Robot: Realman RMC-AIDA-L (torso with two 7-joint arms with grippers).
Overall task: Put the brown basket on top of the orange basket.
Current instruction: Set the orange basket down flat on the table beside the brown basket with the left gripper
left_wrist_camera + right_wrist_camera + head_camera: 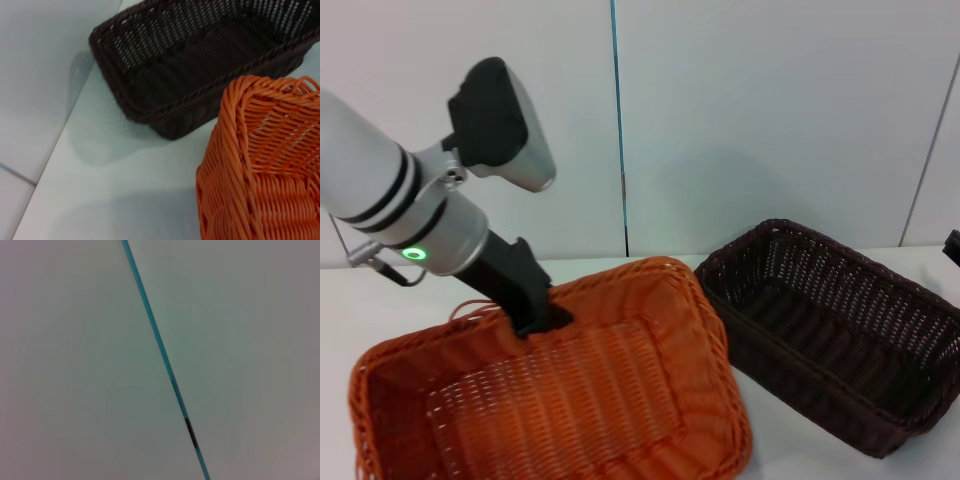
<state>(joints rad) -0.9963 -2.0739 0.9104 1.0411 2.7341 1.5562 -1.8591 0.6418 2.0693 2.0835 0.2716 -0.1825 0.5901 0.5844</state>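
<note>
Orange wicker fills the near left part of the white table (800,440), and that is the orange basket (620,400). We see it sitting a little tilted, with its far rim higher than its near rim, and its open side faces up. Thin loose strands stick out by its far left rim. Our left arm reaches down from the upper left, and our left pincer (542,318) is at the far rim of the orange basket, touching the woven edge. It looks closed on that rim, with its dark tip right on the braid. A green light glows on the grey wrist just above it. Next to the orange basket, toward the right edge of the table, sits the brown basket (840,340). It is dark, deep and full of little holes in its sides. It stands flat on the table with its open side up. The two baskets are just beside each other, and their far corners almost touch. From the left wrist we see the same thing: the brown basket (195,65) lies farther off and a corner of the orange basket (260,165) is close up. Our right arm is off at the far right edge, where only a small dark bit shows, so we cannot tell how the right pincer is. Its wrist camera shows only the pale wall (75,365) with a thin blue line (160,347).
</note>
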